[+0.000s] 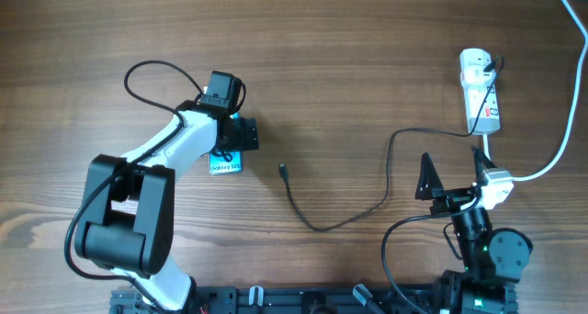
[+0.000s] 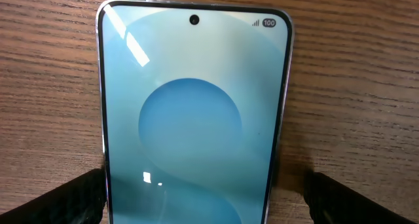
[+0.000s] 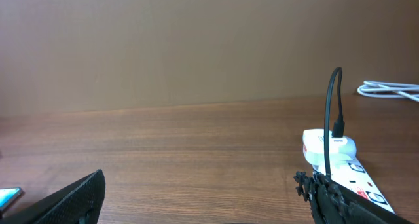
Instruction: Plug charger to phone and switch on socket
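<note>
Left of centre in the overhead view, my left gripper (image 1: 237, 135) hovers over the phone (image 1: 226, 163), its fingers (image 2: 59, 198) apart on either side. If I close unevenly, the phone skids. The charger (image 1: 322, 229) sags mid-frame, its connector tip (image 1: 283, 171) well apart from the phone. At lower right my right gripper (image 1: 457, 187) gapes empty. Snagging the cable could tug the socket (image 1: 479, 92) at upper right.

Bright, even light from above; table (image 1: 349, 57) sharp in the overhead view, shadows faint and soft. Phone (image 2: 190, 119) screen carries white glare streaks; wood grain crisp close up. Right wrist view dimmer, wall (image 3: 196, 47) flat, slightly soft.
</note>
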### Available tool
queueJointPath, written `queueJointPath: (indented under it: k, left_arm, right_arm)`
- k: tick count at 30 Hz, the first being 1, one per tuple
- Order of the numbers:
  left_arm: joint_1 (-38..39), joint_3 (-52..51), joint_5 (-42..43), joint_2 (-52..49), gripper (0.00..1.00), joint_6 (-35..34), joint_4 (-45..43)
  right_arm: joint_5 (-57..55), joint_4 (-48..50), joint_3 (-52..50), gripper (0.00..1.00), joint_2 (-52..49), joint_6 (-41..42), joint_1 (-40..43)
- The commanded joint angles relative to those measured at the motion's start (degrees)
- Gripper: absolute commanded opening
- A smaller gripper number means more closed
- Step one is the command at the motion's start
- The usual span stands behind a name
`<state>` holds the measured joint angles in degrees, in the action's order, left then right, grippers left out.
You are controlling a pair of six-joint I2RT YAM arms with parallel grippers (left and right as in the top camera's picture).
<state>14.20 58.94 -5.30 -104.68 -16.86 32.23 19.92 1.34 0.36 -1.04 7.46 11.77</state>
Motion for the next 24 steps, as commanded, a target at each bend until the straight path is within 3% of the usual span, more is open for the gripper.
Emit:
queueJointPath:
  k: [1,16,24]
  left_arm:
    - [-0.5,-2.9,-2.3,-4.1,1.0,1.2,0.5]
    - [-1.7,-2.9,-0.8,-4.1,0.9,2.1,0.5]
    - [-1.7,-2.9,-3.3,-4.1,0.9,2.3,0.9]
  right_arm:
    - [0.5,0.3,-0.1,1.0,0.5,0.4,-0.2]
    - [0.5,0.3,-0.1,1.0,0.5,0.4,-0.2]
    - [0.5,0.3,-0.1,1.0,0.5,0.4,-0.2]
